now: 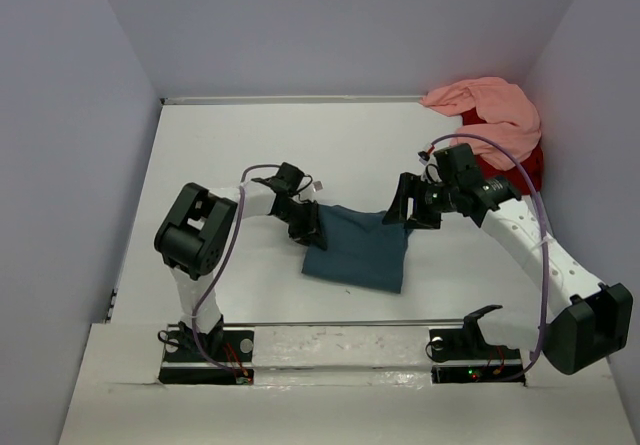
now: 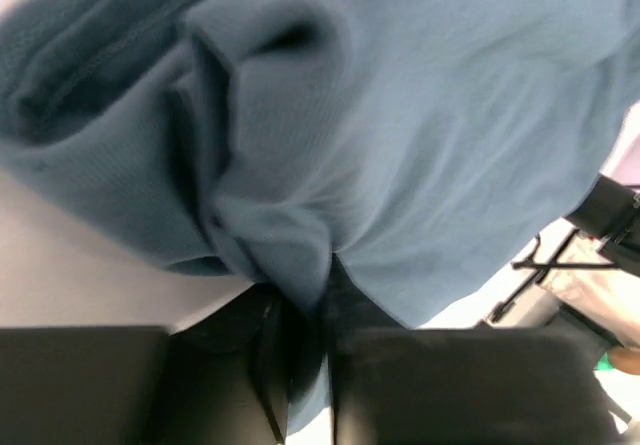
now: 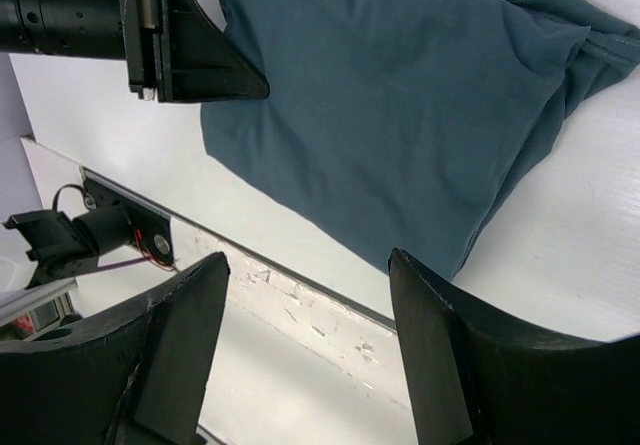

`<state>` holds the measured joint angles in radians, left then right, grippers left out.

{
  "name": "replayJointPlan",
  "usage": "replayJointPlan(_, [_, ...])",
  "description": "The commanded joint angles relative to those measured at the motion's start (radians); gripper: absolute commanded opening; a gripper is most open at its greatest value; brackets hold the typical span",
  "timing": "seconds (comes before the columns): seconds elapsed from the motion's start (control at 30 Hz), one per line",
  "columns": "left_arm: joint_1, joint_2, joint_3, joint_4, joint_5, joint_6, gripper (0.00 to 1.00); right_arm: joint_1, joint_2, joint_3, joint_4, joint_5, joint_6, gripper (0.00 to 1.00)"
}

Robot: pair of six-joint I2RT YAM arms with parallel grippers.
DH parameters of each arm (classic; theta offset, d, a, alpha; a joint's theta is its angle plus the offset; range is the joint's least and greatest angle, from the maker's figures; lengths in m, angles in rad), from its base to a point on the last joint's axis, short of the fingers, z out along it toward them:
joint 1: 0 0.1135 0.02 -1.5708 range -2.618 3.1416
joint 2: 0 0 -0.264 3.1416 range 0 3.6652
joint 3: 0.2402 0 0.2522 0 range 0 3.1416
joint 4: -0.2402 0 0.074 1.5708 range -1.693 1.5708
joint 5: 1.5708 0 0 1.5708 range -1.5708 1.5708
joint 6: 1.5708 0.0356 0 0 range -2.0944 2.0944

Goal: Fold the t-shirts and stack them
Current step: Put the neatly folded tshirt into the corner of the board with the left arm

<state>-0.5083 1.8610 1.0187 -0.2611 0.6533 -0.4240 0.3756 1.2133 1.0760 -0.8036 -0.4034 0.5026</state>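
The blue shirt (image 1: 358, 253) lies bunched into a rough rectangle in the middle of the desk (image 1: 230, 145), soft and limp, so it will sag and crease wherever it is not supported and will drag rather than slide stiffly. The left end effector (image 1: 306, 223) is clamped on a gathered pleat of cloth at the shirt's left edge; the left wrist view shows the fabric pinched tight between the two fingers. The right end effector (image 1: 408, 211) hangs at the shirt's upper right corner with its fingers spread wide and nothing between them. From above it looks close to the cloth, though whether it touches is hard to tell. A good second hold would likely be that free corner or the hem beside it, so both arms can stretch the shirt flat. The pink shirt (image 1: 490, 105) sits heaped on the red shirt (image 1: 532, 170) in the upper right corner of the frame, well apart from the blue one. Bare desk lies to the upper left and along the top, while the near edge sits just below the shirt.
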Motion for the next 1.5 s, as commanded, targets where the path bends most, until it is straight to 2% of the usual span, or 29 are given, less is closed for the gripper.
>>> replayJointPlan(0.0, [-0.012,0.070,-0.008,-0.062,-0.155,0.057,0.10,0.009,-0.037,-0.004,-0.002,0.015,0.013,0.71])
replayJointPlan(0.1, [-0.010,0.076,0.024,-0.085,-0.182,0.059,0.00,0.009,-0.035,-0.004,-0.002,0.015,0.016,0.71])
replayJointPlan(0.47, [0.042,0.179,0.205,-0.145,-0.261,0.053,0.00,0.009,-0.038,0.009,-0.005,0.015,0.011,0.71])
replayJointPlan(0.77, [0.204,0.299,0.469,-0.237,-0.320,0.076,0.00,0.009,-0.049,0.021,-0.023,0.011,0.005,0.71])
replayJointPlan(1.0, [0.315,0.446,0.792,-0.365,-0.374,0.117,0.00,0.009,-0.046,0.025,-0.026,0.005,0.005,0.71])
replayJointPlan(1.1, [0.361,0.515,0.978,-0.453,-0.408,0.152,0.00,0.009,-0.046,0.032,-0.034,0.003,0.004,0.71])
replayJointPlan(1.2, [0.424,0.552,1.046,-0.486,-0.426,0.174,0.00,0.009,-0.052,0.033,-0.042,0.003,0.004,0.71])
replayJointPlan(1.33, [0.499,0.563,1.064,-0.484,-0.437,0.186,0.00,0.009,-0.058,0.024,-0.045,-0.003,0.005,0.71])
replayJointPlan(1.47, [0.566,0.573,1.098,-0.495,-0.521,0.212,0.00,0.009,-0.057,0.022,-0.046,-0.009,0.005,0.71])
